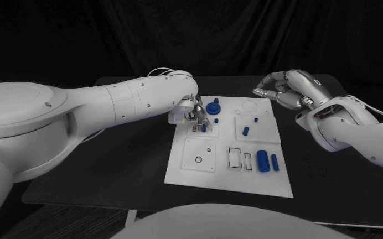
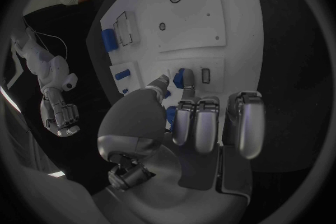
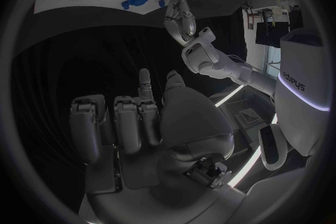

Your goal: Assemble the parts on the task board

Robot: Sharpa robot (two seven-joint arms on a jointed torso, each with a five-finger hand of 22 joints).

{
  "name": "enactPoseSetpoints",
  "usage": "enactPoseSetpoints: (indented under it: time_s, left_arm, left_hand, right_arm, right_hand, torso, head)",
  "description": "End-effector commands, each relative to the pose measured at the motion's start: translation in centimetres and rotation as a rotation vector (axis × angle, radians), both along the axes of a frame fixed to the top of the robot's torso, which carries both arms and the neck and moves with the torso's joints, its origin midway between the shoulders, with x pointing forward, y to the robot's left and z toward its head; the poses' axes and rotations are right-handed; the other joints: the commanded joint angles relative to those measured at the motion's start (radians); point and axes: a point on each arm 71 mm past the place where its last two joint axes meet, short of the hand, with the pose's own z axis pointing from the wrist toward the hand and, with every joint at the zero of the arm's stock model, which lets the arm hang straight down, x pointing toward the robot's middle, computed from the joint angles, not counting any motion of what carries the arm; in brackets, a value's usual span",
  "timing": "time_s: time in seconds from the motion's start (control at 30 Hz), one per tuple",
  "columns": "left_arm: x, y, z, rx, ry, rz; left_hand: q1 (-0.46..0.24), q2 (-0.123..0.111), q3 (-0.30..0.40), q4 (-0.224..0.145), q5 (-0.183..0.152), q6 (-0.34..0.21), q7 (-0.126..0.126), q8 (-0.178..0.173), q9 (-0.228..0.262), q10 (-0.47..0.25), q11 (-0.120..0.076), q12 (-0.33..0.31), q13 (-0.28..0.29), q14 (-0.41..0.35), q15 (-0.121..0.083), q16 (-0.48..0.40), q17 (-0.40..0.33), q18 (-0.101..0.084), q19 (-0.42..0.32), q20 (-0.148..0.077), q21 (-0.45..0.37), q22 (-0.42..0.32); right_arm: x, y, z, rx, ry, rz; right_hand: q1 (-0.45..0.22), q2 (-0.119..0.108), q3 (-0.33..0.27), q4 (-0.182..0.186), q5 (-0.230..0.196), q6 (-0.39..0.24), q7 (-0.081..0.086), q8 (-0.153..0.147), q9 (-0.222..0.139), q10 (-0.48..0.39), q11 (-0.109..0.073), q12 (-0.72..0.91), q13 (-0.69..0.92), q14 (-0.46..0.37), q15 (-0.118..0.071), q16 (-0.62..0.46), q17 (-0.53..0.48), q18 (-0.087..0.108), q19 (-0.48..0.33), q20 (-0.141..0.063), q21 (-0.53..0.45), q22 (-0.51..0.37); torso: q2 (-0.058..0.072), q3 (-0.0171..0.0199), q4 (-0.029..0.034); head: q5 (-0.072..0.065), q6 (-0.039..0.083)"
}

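The black table (image 1: 119, 161) is seen from the head view, with the white task board (image 1: 227, 167) laid in its middle. The left arm (image 1: 104, 103) is extended from the left edge across the table to the board's near-left upper corner. The right arm (image 1: 351, 131) is held at the right, beside the board and off it.

The left hand (image 1: 194, 112) is lowered onto the upper left part of the board, its fingertips (image 2: 187, 79) set against a small blue part (image 2: 179, 75) beside a small rectangular slot; whether that part is pinched or merely touched cannot be told. The right hand (image 1: 285, 91) is raised near the board's upper right corner, apart from it, with its fingers curled inward and nothing held in them.

On the board, a round blue part (image 1: 213, 107) is found just beside the left hand. Two small blue parts (image 1: 247, 130) are placed on the raised square at the upper right. Near the lower right, a blue cylinder (image 1: 262, 160) and a slimmer blue bar (image 1: 274, 162) are laid side by side, next to a rectangular outline (image 1: 236, 158). A square plate with a ring and a small hole (image 1: 200, 155) is seen at the lower left.
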Motion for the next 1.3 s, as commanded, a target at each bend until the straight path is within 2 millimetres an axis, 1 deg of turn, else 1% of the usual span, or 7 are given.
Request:
enactPoseSetpoints:
  time_s: [0.03, 0.33, 0.53, 0.6, 0.83, 1.0, 1.3]
  left_arm:
    - [-0.13, -0.28, -0.08, -0.019, 0.010, -0.012]
    - [-0.07, -0.22, -0.07, -0.023, 0.008, -0.010]
    - [0.01, -0.15, -0.08, -0.024, 0.006, -0.008]
    - [0.02, -0.17, -0.07, -0.025, 0.006, -0.008]
    - [0.07, -0.33, -0.04, -0.034, 0.000, -0.008]
    - [0.10, -0.50, -0.01, -0.041, -0.003, -0.011]
    - [0.13, -0.74, 0.02, -0.051, -0.008, -0.015]
  left_hand:
    - [0.005, 0.009, -0.007, 0.002, -0.005, -0.010, 0.001, 0.009, 0.014, 0.104, -0.003, 0.003, 0.263, 0.104, -0.004, 0.003, 0.263, 0.004, 0.013, -0.002, -0.005, 0.135]
    - [0.002, 0.018, -0.029, 0.027, 0.008, -0.025, -0.006, 0.063, 0.098, 0.104, -0.008, 0.003, 0.263, 0.104, -0.008, 0.003, 0.263, 0.004, 0.014, -0.005, -0.006, 0.139]
    - [0.027, 0.025, -0.020, 0.026, 0.101, -0.049, -0.009, 0.077, 0.144, 0.104, -0.011, 0.003, 0.263, 0.104, -0.011, 0.003, 0.263, 0.005, 0.011, -0.008, -0.012, 0.138]
    - [0.029, 0.027, -0.018, 0.028, 0.114, -0.051, -0.009, 0.078, 0.148, 0.104, -0.011, 0.003, 0.263, 0.104, -0.011, 0.003, 0.263, 0.005, 0.011, -0.008, -0.012, 0.138]
    - [0.039, 0.030, 0.006, 0.040, 0.228, -0.058, -0.011, 0.076, 0.167, 0.104, -0.013, 0.003, 0.263, 0.104, -0.012, 0.003, 0.263, 0.006, 0.011, -0.010, -0.014, 0.141]
    - [0.051, 0.023, 0.030, 0.038, 0.290, -0.058, -0.014, 0.074, 0.177, 0.104, -0.015, 0.003, 0.263, 0.104, -0.014, 0.003, 0.263, 0.006, 0.011, -0.011, -0.015, 0.142]
    - [0.078, 0.005, 0.060, 0.015, 0.316, -0.055, -0.018, 0.075, 0.187, 0.104, -0.019, 0.003, 0.263, 0.104, -0.016, 0.003, 0.263, 0.005, 0.013, -0.013, -0.014, 0.146]
  right_arm:
    - [0.01, -0.06, -0.15, -0.001, 0.009, -0.012]
    - [0.00, -0.06, -0.19, -0.002, 0.011, -0.012]
    - [0.00, -0.07, -0.21, -0.002, 0.012, -0.013]
    - [0.00, -0.06, -0.22, -0.002, 0.013, -0.013]
    - [-0.02, -0.04, -0.24, -0.003, 0.015, -0.012]
    - [-0.03, -0.02, -0.25, -0.003, 0.017, -0.012]
    - [-0.05, -0.02, -0.27, -0.003, 0.019, -0.012]
  right_hand:
    - [0.006, 0.000, -0.004, 0.001, 0.004, 0.007, 0.003, -0.002, -0.001, 0.104, -0.009, 0.003, 0.263, 0.104, -0.006, 0.003, 0.263, -0.006, 0.100, -0.005, -0.002, 0.261]
    - [0.005, 0.001, -0.005, 0.003, 0.004, 0.008, 0.003, -0.002, -0.002, 0.104, -0.009, 0.003, 0.263, 0.104, -0.006, 0.003, 0.263, -0.006, 0.100, -0.005, -0.003, 0.261]
    - [0.005, 0.001, -0.005, 0.003, 0.004, 0.008, 0.003, -0.002, -0.002, 0.104, -0.009, 0.003, 0.263, 0.104, -0.006, 0.003, 0.263, -0.006, 0.100, -0.005, -0.003, 0.261]
    - [0.005, 0.002, -0.005, 0.003, 0.005, 0.008, 0.003, -0.002, -0.002, 0.104, -0.009, 0.003, 0.263, 0.104, -0.006, 0.003, 0.263, -0.006, 0.099, -0.006, -0.003, 0.261]
    - [0.004, 0.003, -0.005, 0.004, 0.005, 0.008, 0.003, -0.002, -0.002, 0.104, -0.009, 0.003, 0.263, 0.104, -0.006, 0.003, 0.263, -0.005, 0.099, -0.006, -0.004, 0.261]
    - [0.003, 0.005, -0.005, 0.005, 0.006, 0.008, 0.003, -0.003, -0.002, 0.104, -0.009, 0.003, 0.263, 0.104, -0.006, 0.003, 0.263, -0.006, 0.099, -0.006, -0.004, 0.261]
    - [0.003, 0.006, -0.005, 0.006, 0.007, 0.009, 0.003, -0.003, -0.002, 0.104, -0.009, 0.003, 0.263, 0.104, -0.006, 0.003, 0.263, -0.006, 0.099, -0.006, -0.004, 0.261]
  torso:
    - [0.000, -0.0002, -0.0001]
    - [0.000, 0.0001, 0.0002]
    - [0.000, -0.0001, 0.0006]
    - [0.000, 0.0000, 0.0005]
    - [0.000, -0.0001, 0.0006]
    - [0.000, 0.0003, 0.0010]
    - [0.001, -0.0003, 0.0008]
  head:
    - [0.000, 0.000]
    - [0.001, 0.000]
    - [0.003, 0.000]
    - [0.003, 0.000]
    - [0.004, 0.000]
    - [0.003, 0.000]
    - [0.003, 0.000]
